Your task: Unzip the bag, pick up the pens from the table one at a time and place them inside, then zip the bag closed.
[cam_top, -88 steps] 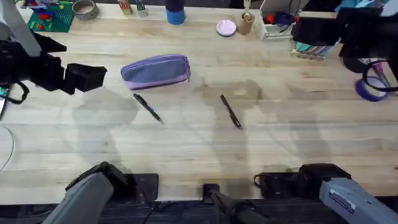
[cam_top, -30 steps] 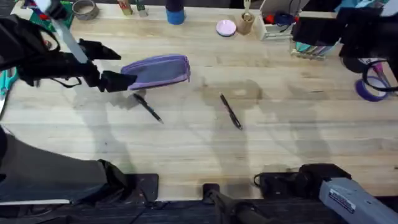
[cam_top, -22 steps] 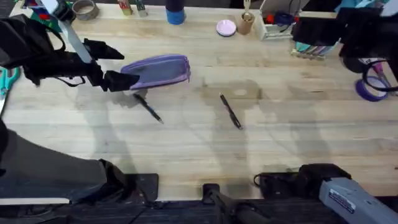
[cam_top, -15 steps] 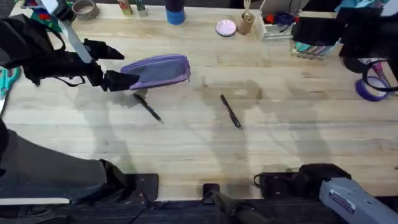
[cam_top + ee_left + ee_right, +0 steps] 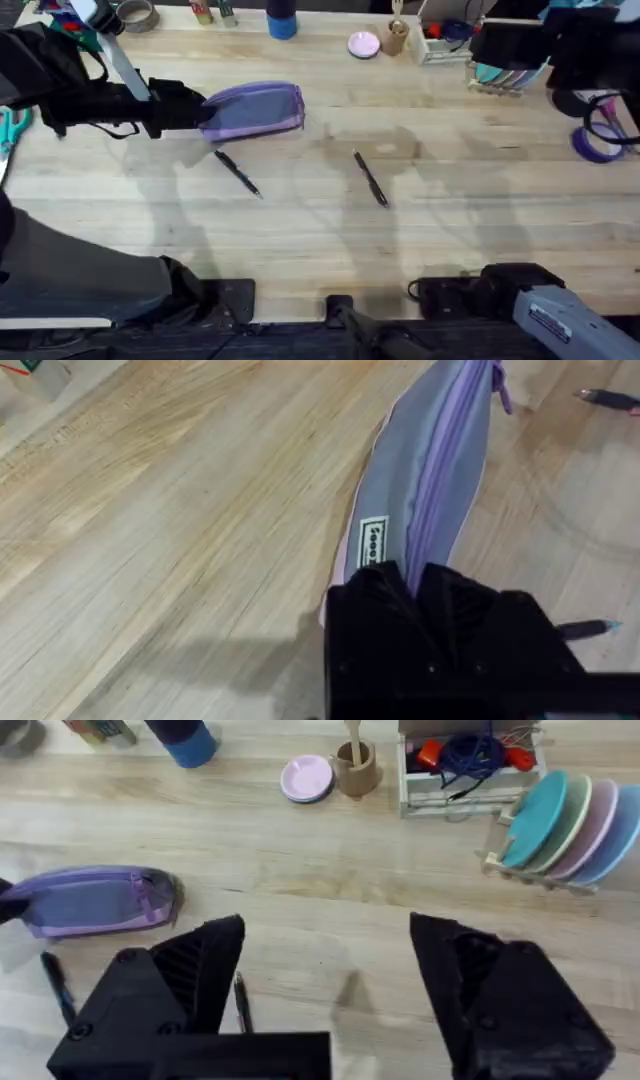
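One lavender bag (image 5: 258, 110), zipper closed.

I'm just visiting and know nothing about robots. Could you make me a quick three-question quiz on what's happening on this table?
1. True or false: both pens lie on the table.
2. Which gripper is shut on the end of the bag: A left, B right?
3. Fill in: the right gripper has its fingers ____.

Key: 1 true. 2 A, the left gripper. 3 open.
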